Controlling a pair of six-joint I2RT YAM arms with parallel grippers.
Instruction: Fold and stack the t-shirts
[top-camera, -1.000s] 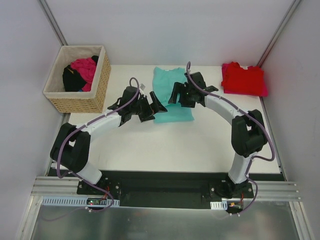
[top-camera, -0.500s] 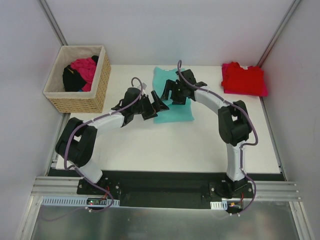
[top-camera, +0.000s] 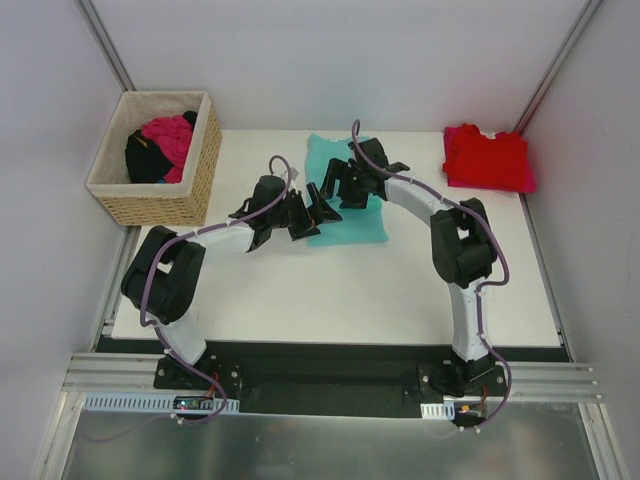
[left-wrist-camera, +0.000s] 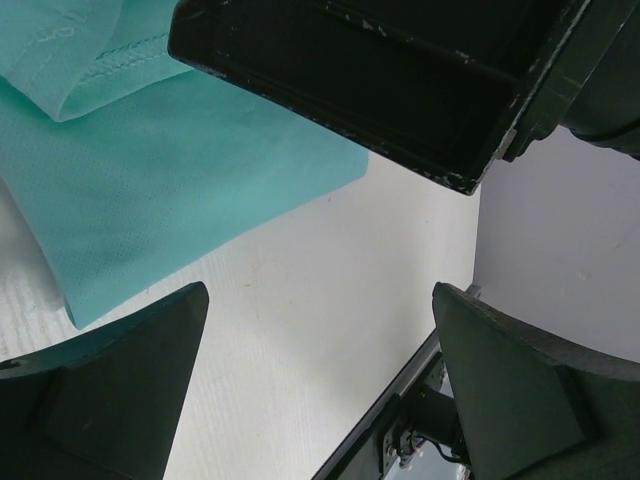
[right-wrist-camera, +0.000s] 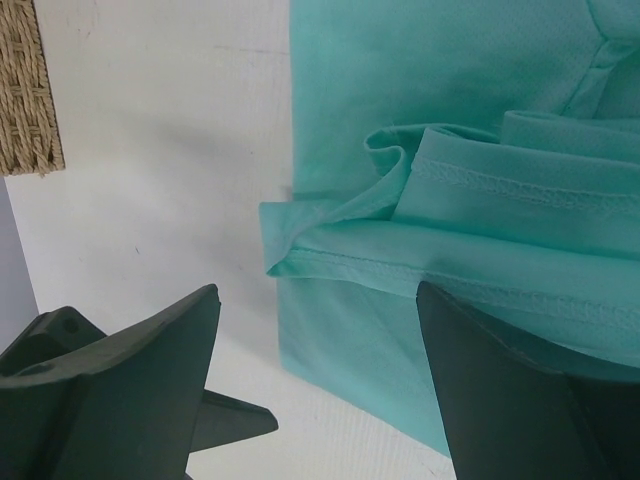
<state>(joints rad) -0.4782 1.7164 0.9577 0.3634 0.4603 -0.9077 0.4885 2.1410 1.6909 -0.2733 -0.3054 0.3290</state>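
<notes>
The teal t-shirt (top-camera: 352, 218) lies partly folded at the table's middle back, with a doubled hem and sleeve fold in the right wrist view (right-wrist-camera: 480, 170). My left gripper (top-camera: 318, 212) is open and empty at the shirt's left edge; the left wrist view (left-wrist-camera: 320, 400) shows bare table between its fingers and teal cloth (left-wrist-camera: 150, 200) just beyond. My right gripper (top-camera: 335, 188) is open and empty over the shirt's left part, its fingers (right-wrist-camera: 520, 390) straddling the cloth's left edge. The red t-shirt (top-camera: 488, 158) lies folded at the back right.
A wicker basket (top-camera: 195, 180) at the back left holds magenta (top-camera: 168, 135) and black clothes; its corner shows in the right wrist view (right-wrist-camera: 25, 90). The two grippers are close together. The white table (top-camera: 330, 290) ends at a black rail in front.
My right gripper has moved left across the teal shirt to its left side. My left gripper has reached slightly right toward the shirt's edge. Both stay open.
</notes>
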